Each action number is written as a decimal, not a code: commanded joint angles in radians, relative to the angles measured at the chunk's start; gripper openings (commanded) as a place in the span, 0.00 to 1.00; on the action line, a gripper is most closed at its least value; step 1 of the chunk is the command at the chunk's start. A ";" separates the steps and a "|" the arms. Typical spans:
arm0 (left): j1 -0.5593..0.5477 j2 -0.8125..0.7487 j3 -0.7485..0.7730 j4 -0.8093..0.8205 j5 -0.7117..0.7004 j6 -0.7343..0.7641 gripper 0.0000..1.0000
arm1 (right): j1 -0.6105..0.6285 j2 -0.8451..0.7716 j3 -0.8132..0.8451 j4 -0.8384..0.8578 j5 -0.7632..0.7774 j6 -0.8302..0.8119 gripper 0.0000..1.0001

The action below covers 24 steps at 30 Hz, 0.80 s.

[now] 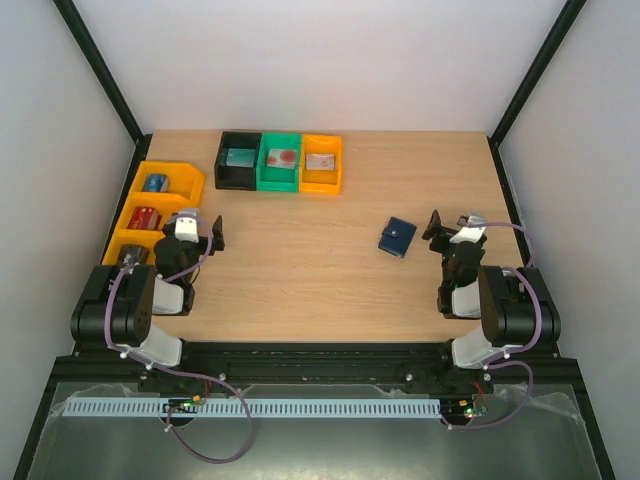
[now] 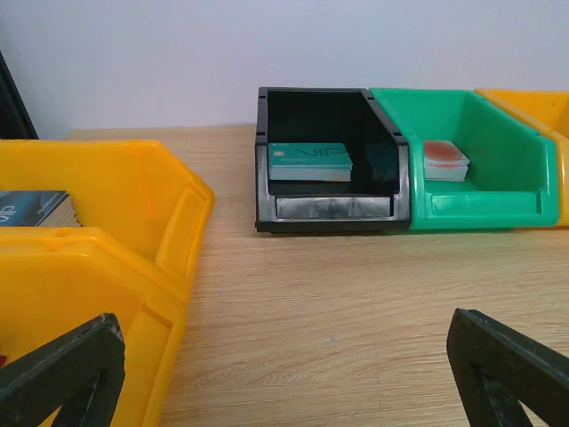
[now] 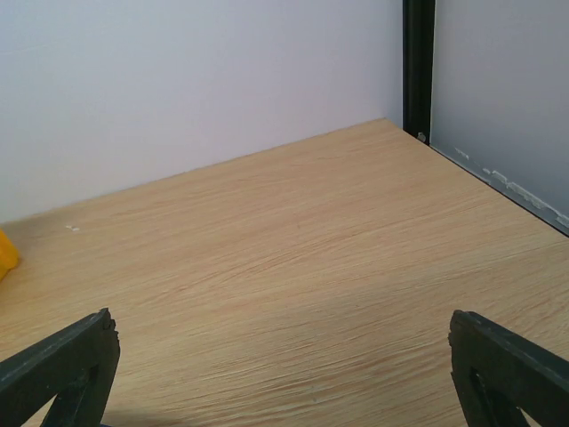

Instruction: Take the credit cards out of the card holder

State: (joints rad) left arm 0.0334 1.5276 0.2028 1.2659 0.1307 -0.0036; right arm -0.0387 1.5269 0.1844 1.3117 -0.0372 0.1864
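Navy card holder (image 1: 397, 237) lies closed near spread, empty right fingers (image 3: 62, 369), while spread left fingers (image 2: 67, 374) face coloured bins (image 2: 476, 203).

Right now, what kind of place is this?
Probably a robot test booth: a left arm and right arm bolted at a wooden table, plain white walls closing it in, and a green bin among others holding cards.
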 commanded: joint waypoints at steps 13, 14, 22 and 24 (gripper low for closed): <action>0.032 -0.130 0.179 -0.342 0.112 0.000 0.99 | 0.002 -0.378 0.236 -0.602 0.001 0.167 0.99; 0.037 -0.163 0.244 -0.461 0.150 0.015 0.99 | 0.002 -0.392 0.278 -0.712 -0.031 0.202 0.99; 0.043 -0.369 0.671 -1.234 0.387 0.192 0.99 | 0.028 -0.213 0.570 -1.246 -0.335 0.375 0.82; 0.042 -0.386 0.767 -1.398 0.430 0.209 1.00 | 0.031 -0.146 0.609 -1.370 -0.280 0.397 0.73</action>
State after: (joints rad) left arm 0.0742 1.1919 0.8230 0.3355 0.4068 0.1108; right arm -0.0223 1.2678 0.7334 0.3546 -0.2714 0.4938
